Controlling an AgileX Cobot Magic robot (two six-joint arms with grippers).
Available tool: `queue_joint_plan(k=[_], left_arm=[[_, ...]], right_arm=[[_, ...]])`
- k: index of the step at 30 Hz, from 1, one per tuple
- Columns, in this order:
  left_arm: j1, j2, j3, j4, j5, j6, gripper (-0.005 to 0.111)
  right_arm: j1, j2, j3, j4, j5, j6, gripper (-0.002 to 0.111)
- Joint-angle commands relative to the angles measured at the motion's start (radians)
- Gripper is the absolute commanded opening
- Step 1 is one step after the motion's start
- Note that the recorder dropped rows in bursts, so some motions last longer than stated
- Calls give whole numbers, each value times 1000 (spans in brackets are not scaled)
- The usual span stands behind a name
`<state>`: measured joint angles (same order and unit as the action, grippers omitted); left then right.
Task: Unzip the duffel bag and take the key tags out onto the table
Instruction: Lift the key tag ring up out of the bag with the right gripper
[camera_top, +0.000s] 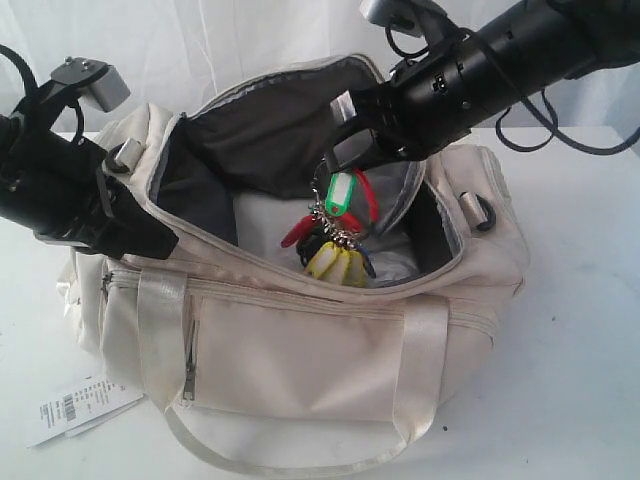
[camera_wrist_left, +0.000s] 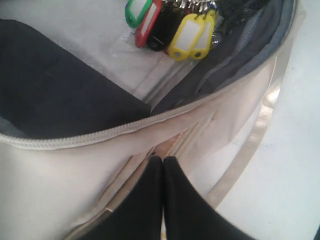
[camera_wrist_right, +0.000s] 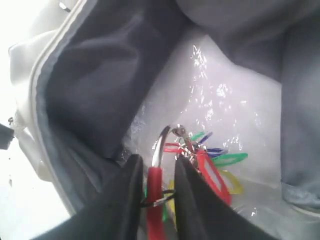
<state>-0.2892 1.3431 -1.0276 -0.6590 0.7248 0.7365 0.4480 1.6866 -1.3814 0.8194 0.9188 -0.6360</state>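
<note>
Bag: duffel bag (camera_top: 300, 350) sits on the table (camera_top: 580, 350), zip undone, mouth gaping.
Key tags: key tags (camera_top: 338, 235) hang in the bag's open mouth, not touching the table.
Right gripper: right gripper (camera_wrist_right: 155, 165) is clamped on the red part of the bunch's ring.
Left gripper: left gripper (camera_wrist_left: 162, 159) has its fingers pressed together at the bag's front edge.
Paper tag: paper tag (camera_top: 80, 405) lies on the table beside the bag.

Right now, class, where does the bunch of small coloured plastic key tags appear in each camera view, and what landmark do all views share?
Exterior view: the key tags hang mid-picture in the open cream fabric duffel bag, under the right gripper.
Left wrist view: key tags beyond the zipper edge.
Right wrist view: key tags in the right gripper, red part of the ring pinched.
Shared landmark: the bag's dark grey lining.
</note>
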Motion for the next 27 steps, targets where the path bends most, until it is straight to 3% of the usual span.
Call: queue_joint_plan(k=[1, 16, 27], left_arm=[[-3, -3, 6, -21, 26, 0, 0], [-3, -3, 6, -21, 28, 0, 0], [-3, -3, 6, -21, 30, -2, 0]], right_arm=[[-8, -56, -4, -32, 30, -3, 0], [-8, -210, -2, -126, 64, 38, 0], [-8, -383, 20, -334, 52, 172, 0]])
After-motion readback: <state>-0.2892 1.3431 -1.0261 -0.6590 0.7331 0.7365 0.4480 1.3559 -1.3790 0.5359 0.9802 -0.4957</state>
